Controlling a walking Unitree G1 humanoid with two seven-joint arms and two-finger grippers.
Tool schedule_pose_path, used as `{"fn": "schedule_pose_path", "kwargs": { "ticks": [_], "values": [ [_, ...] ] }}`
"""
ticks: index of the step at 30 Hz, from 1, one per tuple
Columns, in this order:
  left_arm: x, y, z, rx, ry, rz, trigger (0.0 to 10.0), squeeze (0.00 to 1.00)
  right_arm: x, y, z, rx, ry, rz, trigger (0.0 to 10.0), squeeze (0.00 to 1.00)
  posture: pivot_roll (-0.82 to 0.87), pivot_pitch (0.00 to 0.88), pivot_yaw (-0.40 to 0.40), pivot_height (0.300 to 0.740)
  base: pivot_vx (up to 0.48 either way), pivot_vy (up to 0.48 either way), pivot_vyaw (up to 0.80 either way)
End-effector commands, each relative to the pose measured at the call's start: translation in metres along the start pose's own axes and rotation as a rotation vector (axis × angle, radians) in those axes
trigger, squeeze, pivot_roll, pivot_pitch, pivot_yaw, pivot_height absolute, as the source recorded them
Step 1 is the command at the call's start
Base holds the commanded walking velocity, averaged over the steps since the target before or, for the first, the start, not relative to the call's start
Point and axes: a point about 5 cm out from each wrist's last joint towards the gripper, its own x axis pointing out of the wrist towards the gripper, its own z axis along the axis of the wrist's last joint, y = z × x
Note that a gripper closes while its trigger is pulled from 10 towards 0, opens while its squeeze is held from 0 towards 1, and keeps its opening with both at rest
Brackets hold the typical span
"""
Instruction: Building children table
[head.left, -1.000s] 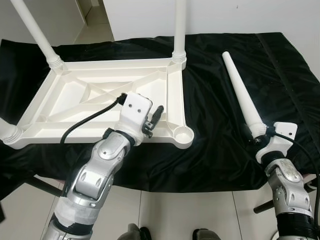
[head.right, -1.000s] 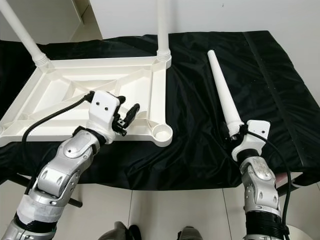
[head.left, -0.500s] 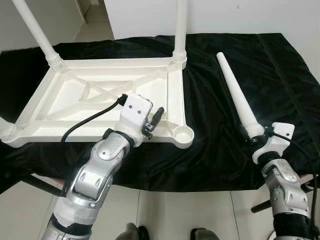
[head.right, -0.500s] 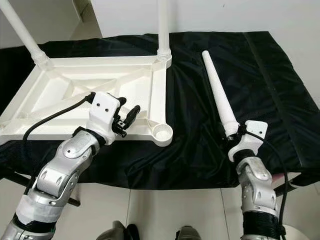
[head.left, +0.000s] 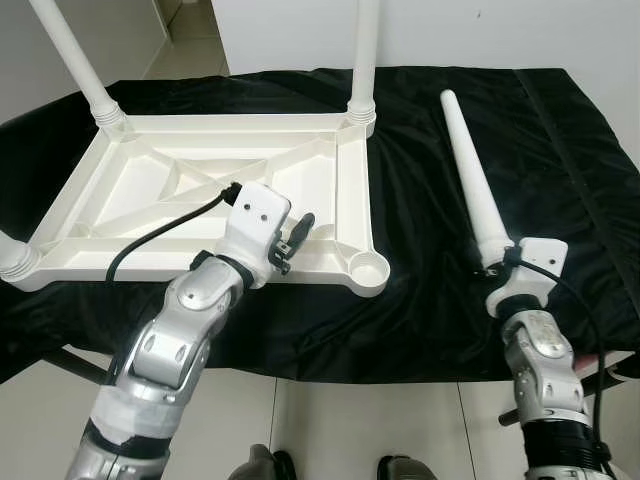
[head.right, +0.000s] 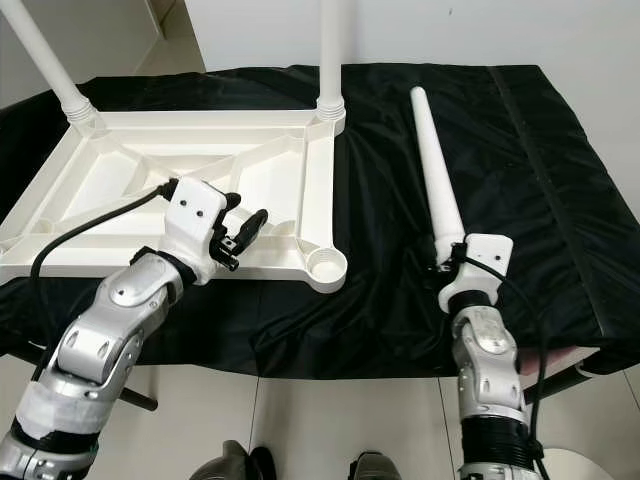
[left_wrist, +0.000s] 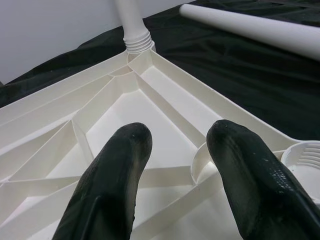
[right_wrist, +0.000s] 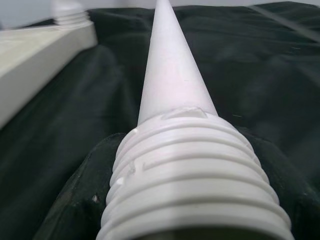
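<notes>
A loose white leg (head.left: 474, 186) is pinched at its threaded end by the right tool (head.left: 497, 266), while the left tool (head.left: 291, 238) is held spread over the upturned tabletop (head.left: 210, 200).

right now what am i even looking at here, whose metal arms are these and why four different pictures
These are the two silver arms of a humanoid robot that is putting together a child's table. The two wide pictures come from cameras in its head, looking down at a surface covered in black cloth. The two close-ups come from small cameras on its wrists, looking along each gripper's black fingers.

On the cloth lies a white plastic table top, upside down, with legs already standing up from its corners. The near right corner has an empty round socket.

The left gripper hovers over the table top near that socket, jaws open, holding nothing. The right gripper is closed on the threaded end of a loose table leg, which lies on the cloth pointing away from the robot.
</notes>
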Motion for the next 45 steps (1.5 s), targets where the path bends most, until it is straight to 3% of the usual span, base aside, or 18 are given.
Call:
{"fn": "schedule_pose_path", "kwargs": {
  "ticks": [1, 10, 16, 24, 25, 26, 27, 28, 32, 33, 34, 35, 40, 45],
  "values": [
    [-0.001, 0.001, -0.004, 0.004, 0.017, 0.003, 10.0, 0.00, 0.000, 0.005, 0.000, 0.017, -0.018, 0.021, 10.0, 0.00, -0.15, 0.096, 0.079, 0.740, 0.000, 0.000, 0.00],
    [0.002, -0.005, 0.001, -0.034, -0.016, 0.016, 10.0, 0.00, 0.005, 0.018, 0.008, 0.080, -0.108, 0.012, 10.0, 0.00, -0.14, 0.074, 0.067, 0.740, 0.000, 0.000, 0.00],
    [0.007, -0.005, 0.009, -0.082, -0.047, -0.040, 10.0, 0.00, 0.010, 0.026, 0.023, 0.081, -0.202, 0.047, 10.0, 0.00, -0.13, 0.065, 0.051, 0.740, 0.000, 0.000, 0.00],
    [0.013, -0.005, 0.025, -0.112, -0.098, -0.220, 10.0, 0.00, 0.020, 0.041, 0.055, 0.036, -0.358, 0.101, 10.0, 0.00, -0.12, 0.057, 0.042, 0.740, 0.000, 0.000, 0.00],
    [0.013, -0.007, 0.027, -0.119, -0.101, -0.261, 10.0, 0.18, 0.021, 0.045, 0.059, 0.029, -0.379, 0.116, 10.0, 0.00, -0.12, 0.057, 0.042, 0.740, 0.000, 0.000, 0.00],
    [0.013, -0.008, 0.028, -0.123, -0.103, -0.290, 10.0, 0.18, 0.021, 0.047, 0.062, 0.025, -0.393, 0.125, 10.0, 0.00, -0.12, 0.057, 0.042, 0.740, 0.000, 0.000, 0.00],
    [0.013, -0.009, 0.030, -0.136, -0.103, -0.327, 10.0, 0.75, 0.023, 0.049, 0.066, 0.015, -0.412, 0.129, 10.0, 0.00, -0.12, 0.063, 0.043, 0.740, 0.000, 0.000, 0.00],
    [0.013, -0.011, 0.033, -0.149, -0.114, -0.365, 10.0, 1.00, 0.024, 0.050, 0.072, 0.007, -0.439, 0.128, 10.0, 0.00, -0.12, 0.065, 0.044, 0.740, 0.000, 0.000, 0.00],
    [0.016, -0.013, 0.040, -0.160, -0.121, -0.443, 10.0, 1.00, 0.031, 0.052, 0.088, -0.017, -0.515, 0.115, 10.0, 0.00, -0.12, 0.068, 0.049, 0.740, 0.000, 0.000, 0.00],
    [0.018, -0.012, 0.045, -0.179, -0.122, -0.471, 10.0, 0.08, 0.033, 0.055, 0.096, -0.014, -0.547, 0.129, 10.0, 0.00, -0.12, 0.067, 0.053, 0.740, 0.000, 0.000, 0.00],
    [0.019, -0.012, 0.048, -0.193, -0.124, -0.489, 10.0, 0.08, 0.035, 0.058, 0.101, -0.011, -0.567, 0.140, 10.0, 0.00, -0.12, 0.067, 0.053, 0.740, 0.000, 0.000, 0.00],
    [0.020, -0.011, 0.050, -0.207, -0.127, -0.505, 10.0, 0.00, 0.035, 0.061, 0.105, -0.017, -0.589, 0.157, 10.0, 0.00, -0.12, 0.070, 0.054, 0.740, 0.000, 0.000, 0.00],
    [0.024, -0.004, 0.060, -0.265, -0.135, -0.547, 10.0, 0.00, 0.034, 0.074, 0.122, -0.043, -0.664, 0.228, 10.0, 0.00, -0.11, 0.073, 0.065, 0.740, 0.000, 0.000, 0.00],
    [0.031, 0.003, 0.063, -0.243, -0.120, -0.533, 10.0, 0.00, 0.030, 0.085, 0.129, -0.045, -0.697, 0.291, 10.0, 0.00, -0.11, 0.076, 0.075, 0.740, 0.000, 0.000, 0.00]
  ]
}}
